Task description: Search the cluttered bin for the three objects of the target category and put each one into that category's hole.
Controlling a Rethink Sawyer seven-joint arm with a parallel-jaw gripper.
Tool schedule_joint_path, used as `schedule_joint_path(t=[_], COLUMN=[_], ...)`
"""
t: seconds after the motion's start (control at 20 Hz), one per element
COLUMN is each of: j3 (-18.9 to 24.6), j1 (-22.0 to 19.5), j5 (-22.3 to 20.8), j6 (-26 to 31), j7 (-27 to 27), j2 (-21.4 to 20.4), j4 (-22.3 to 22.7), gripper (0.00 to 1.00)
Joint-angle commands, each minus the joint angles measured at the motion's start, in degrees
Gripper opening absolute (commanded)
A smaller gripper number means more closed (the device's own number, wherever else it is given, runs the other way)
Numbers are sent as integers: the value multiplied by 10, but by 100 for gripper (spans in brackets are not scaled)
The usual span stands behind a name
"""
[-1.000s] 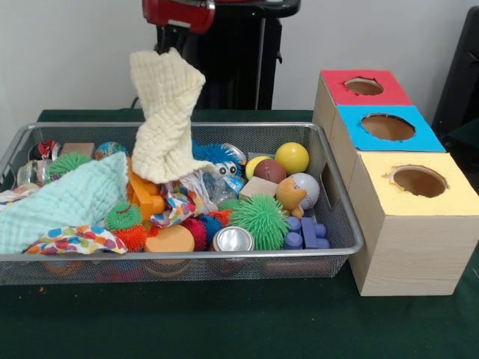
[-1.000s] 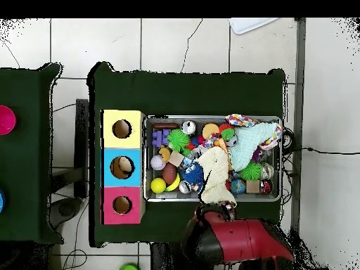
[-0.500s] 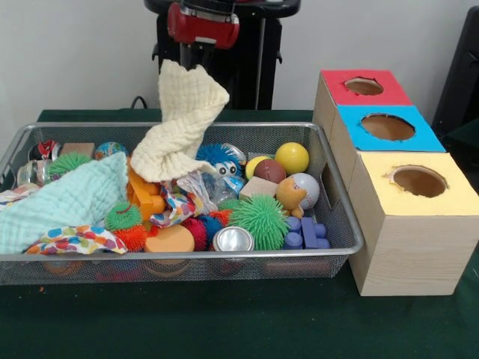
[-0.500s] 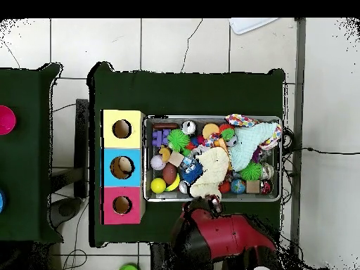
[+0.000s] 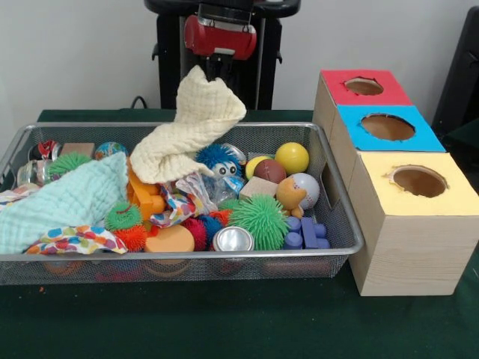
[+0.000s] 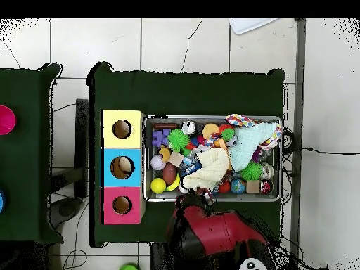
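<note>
The wire mesh bin (image 5: 187, 256) sits on the green table, full of toys; it also shows in the overhead view (image 6: 211, 118). My gripper (image 5: 216, 72) hangs over the bin's far rim, shut on the top of a pale yellow waffle cloth (image 5: 187, 127), whose lower end drapes on the toys. A tan-orange plush animal (image 5: 290, 194) lies at the bin's right, beside a grey-white ball. The striped and pale yellow plush animals are hidden. The red-surround hole (image 5: 364, 86) tops the far wooden box; in the overhead view the hole (image 6: 121, 204) is empty.
A mint cloth (image 5: 67, 198) covers the bin's left part. A green spiky ball (image 5: 260, 219), a silver can (image 5: 233, 239), blue blocks (image 5: 307, 233) and a yellow ball (image 5: 292, 157) lie around. The blue-surround hole (image 5: 387, 126) and yellow-surround hole (image 5: 418, 180) follow nearer.
My gripper has moved right in the front view and slightly lower, carrying the pale yellow cloth with it. The cloth's lower end has dragged over the toys.
</note>
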Motion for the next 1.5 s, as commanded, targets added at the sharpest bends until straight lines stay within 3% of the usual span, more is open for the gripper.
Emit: schedule_joint_path(t=[0.05,0.65,1.05,1.15,1.2,1.5], j3=[42,107,92,65,49,36], j1=[-29,-95,-83,-65,-50,-27], j5=[22,-32,-36,-22,-25,8], j6=[-29,-43,-63,-72,-64,-30], j7=[79,28,40,54,49,72], j2=[42,86,119,137,140,126], j4=[-72,-124,-152,-163,-171,-158], gripper=[0,0,0,0,100,100])
